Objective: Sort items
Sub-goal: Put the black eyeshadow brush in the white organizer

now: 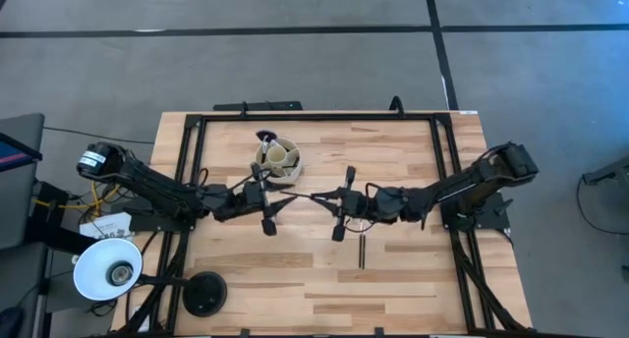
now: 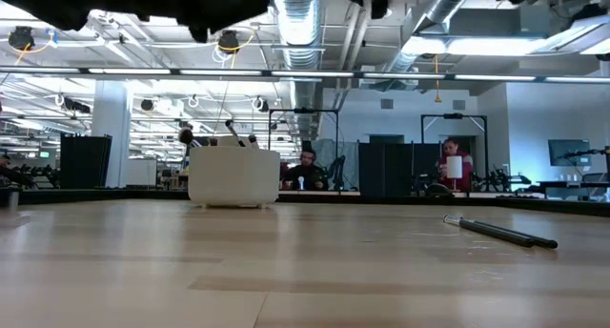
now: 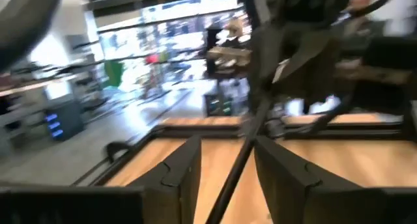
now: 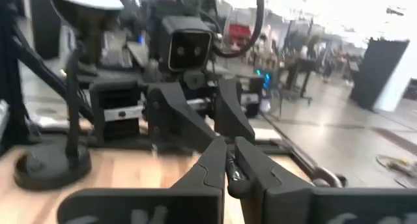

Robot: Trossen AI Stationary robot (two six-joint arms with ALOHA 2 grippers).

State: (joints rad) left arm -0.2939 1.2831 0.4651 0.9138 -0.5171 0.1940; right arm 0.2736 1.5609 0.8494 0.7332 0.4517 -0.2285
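A thin dark brush (image 1: pixel 307 195) hangs level above the table's middle between my two grippers. My right gripper (image 1: pixel 330 197) is shut on it. My left gripper (image 3: pixel 228 168) faces it from the table's left and is open, with the brush (image 3: pixel 242 152) running between its fingers and a gap on either side. A round cream divided cup (image 1: pixel 279 159) stands on the table behind them, with brushes (image 2: pixel 229 133) sticking up out of it. Two more dark brushes lie flat on the table nearer the front. My right gripper pinches one end of the thin brush (image 4: pixel 229 170) between its two fingers. The fingers come level from the table's right, and the brush reaches out past them toward my left gripper, about in line with them. It is lifted clear of the table.
A black rail frame (image 1: pixel 187 161) runs round the wooden table top. A white lamp shade (image 1: pixel 108 269) and a black round base (image 1: pixel 204 294) stand at the near left corner. People sit in the room beyond the table's far edge.
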